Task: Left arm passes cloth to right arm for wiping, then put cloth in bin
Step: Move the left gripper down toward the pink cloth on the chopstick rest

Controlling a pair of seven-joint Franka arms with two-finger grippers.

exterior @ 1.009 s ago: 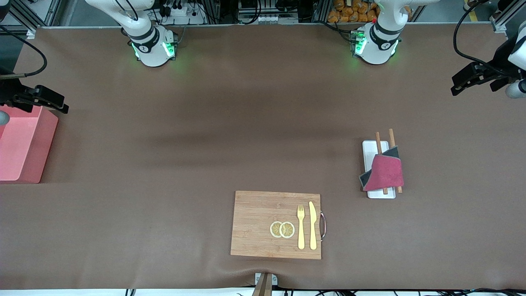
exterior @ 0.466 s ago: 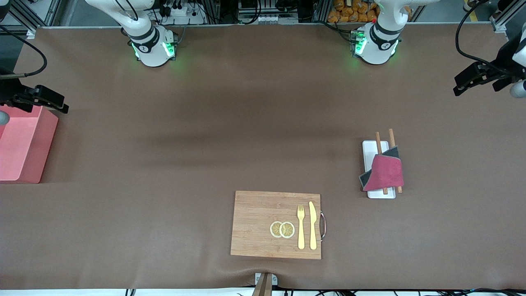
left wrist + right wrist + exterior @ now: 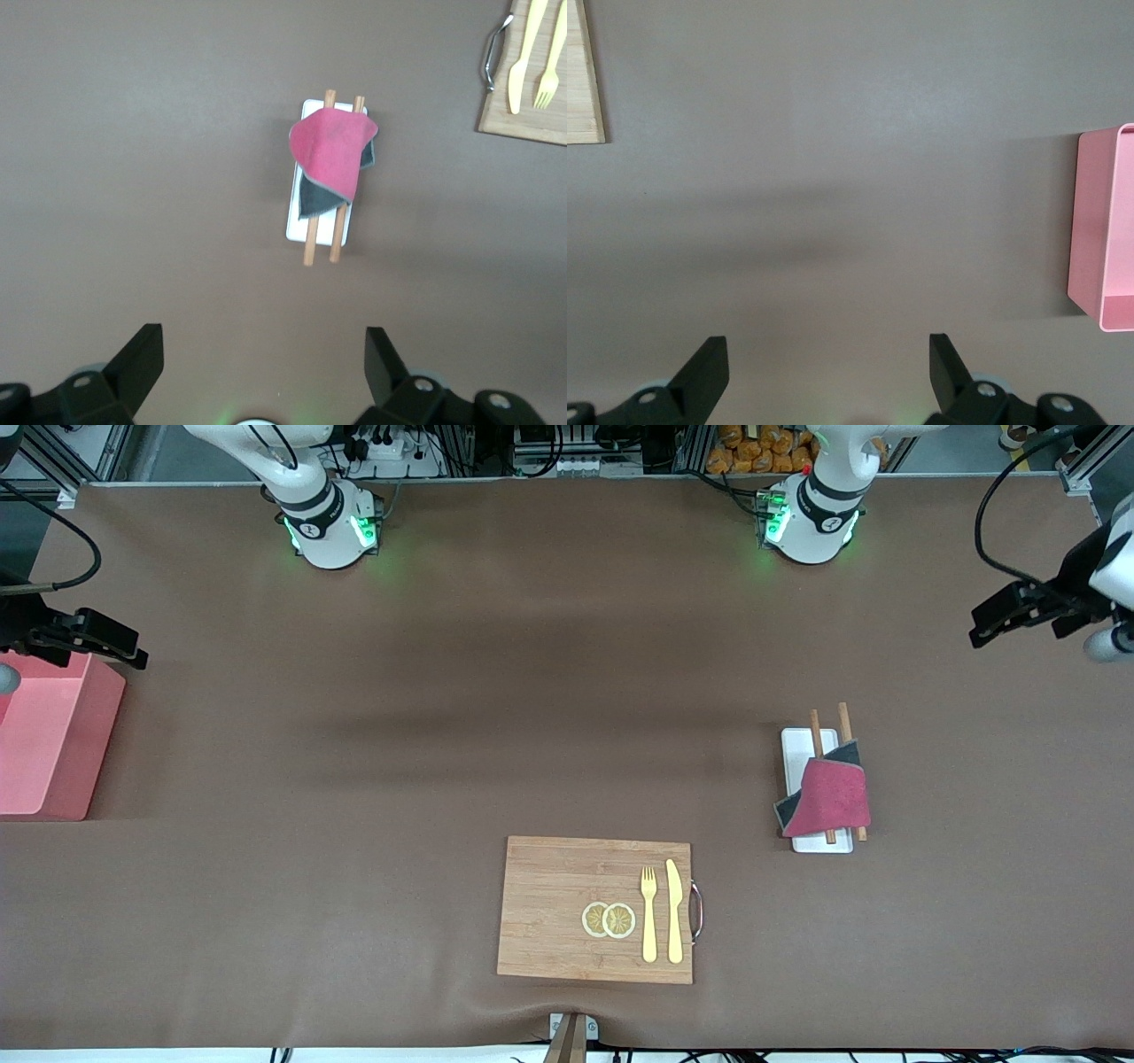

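The cloth (image 3: 828, 800) looks soft and light, draped over two sticks (image 3: 817, 732); pinch a raised fold. Left gripper (image 3: 263, 363) and right gripper (image 3: 828, 365) hover with jaws spread.

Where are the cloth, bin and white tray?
cloth (image 3: 833, 799), front view, middle of its crimson face
bin (image 3: 84, 753), front view, outer side wall
white tray (image 3: 797, 742), front view, bare end

Cloth (image 3: 332, 152) draped over two chopsticks (image 3: 310, 243) on white tray (image 3: 297, 226), left gripper (image 3: 263, 361) spread wide above
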